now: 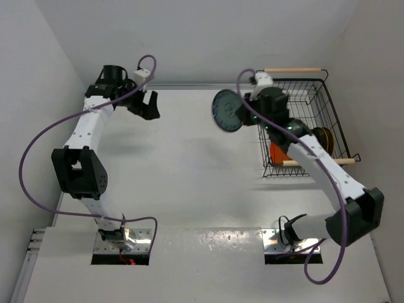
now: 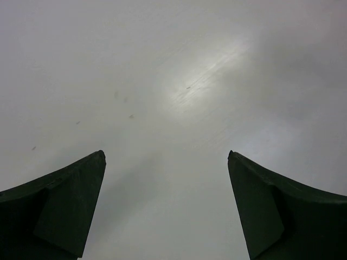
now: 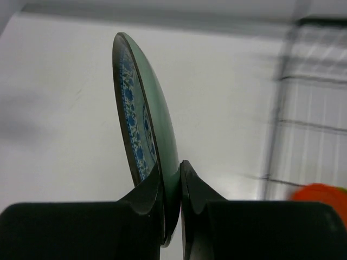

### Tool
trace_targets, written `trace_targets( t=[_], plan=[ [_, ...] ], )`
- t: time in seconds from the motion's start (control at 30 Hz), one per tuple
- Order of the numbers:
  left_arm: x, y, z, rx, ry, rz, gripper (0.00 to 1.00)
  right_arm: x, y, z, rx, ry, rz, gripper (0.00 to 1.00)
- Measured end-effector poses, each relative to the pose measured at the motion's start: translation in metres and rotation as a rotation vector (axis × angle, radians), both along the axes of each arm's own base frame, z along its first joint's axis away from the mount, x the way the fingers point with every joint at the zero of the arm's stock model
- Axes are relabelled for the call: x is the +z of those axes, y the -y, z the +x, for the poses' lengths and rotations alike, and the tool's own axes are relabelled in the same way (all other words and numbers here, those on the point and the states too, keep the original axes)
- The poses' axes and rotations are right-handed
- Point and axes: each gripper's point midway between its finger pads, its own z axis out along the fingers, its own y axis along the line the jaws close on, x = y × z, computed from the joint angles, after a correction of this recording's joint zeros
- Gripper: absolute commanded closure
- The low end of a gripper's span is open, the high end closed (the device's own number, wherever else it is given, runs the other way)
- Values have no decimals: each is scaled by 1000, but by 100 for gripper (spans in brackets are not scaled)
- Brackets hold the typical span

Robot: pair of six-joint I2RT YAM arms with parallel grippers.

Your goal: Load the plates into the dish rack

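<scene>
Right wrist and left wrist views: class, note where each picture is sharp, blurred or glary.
Right wrist view: the teal patterned plate is sharp, while the dish rack and an orange plate behind it are smeared; left wrist view: a bright glare patch sits on the table.

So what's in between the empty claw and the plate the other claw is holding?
Nothing. In the top view, only bare table lies between the left gripper and the teal plate.

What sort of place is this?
Probably a lab test cell: bare white table between blank walls, two robot arms bolted at its edge, and a dish rack and teal plate as props.
</scene>
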Motion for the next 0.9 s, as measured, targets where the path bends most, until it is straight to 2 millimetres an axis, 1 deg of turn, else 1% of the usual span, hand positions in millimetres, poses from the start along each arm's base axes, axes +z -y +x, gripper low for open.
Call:
trace_targets(
  t=[0.07,0.13,0.17,0.2,0.23,0.27,0.3,0.37,0.4,0.47,0.5,0.6,0.67,0.7,0.8,0.9],
  plan=[
    [0,-30,9,93,14,47,0,40,46,12,-146,94,-63,100],
    [-2,-57,13,179,12,90,0,71,96,15,-299,158,-146,100],
    [-5,-69,15,215,10,109,0,81,117,14,-367,168,-190,100],
    [-8,-78,15,244,1,125,0,87,134,12,-421,165,-236,100],
    [-11,-83,14,260,-6,135,0,89,145,12,-458,158,-271,100],
    [-15,-86,13,272,-17,143,0,86,159,12,-503,136,-314,100],
    [-19,-87,11,279,-29,150,0,79,168,13,-534,111,-352,100],
    [-27,-87,8,281,-48,155,0,49,187,13,-575,26,-428,100],
    [-30,-88,6,283,-58,158,0,28,196,12,-588,-30,-461,100],
    [-37,-88,2,283,-77,161,0,-13,208,6,-592,-143,-512,100],
    [-40,-88,1,284,-85,163,0,-35,213,0,-591,-210,-537,100],
    [-47,-89,-3,285,-102,167,0,-81,214,-17,-558,-339,-562,100],
    [-49,-89,-5,285,-109,168,0,-101,210,-26,-535,-396,-559,100],
    [-50,-88,-7,285,-111,168,0,-107,209,-28,-532,-413,-558,100],
    [-51,-88,-9,286,-114,169,0,-121,207,-35,-528,-447,-549,100],
    [-52,-89,-11,286,-119,169,0,-131,204,-40,-526,-471,-541,100]
  ],
)
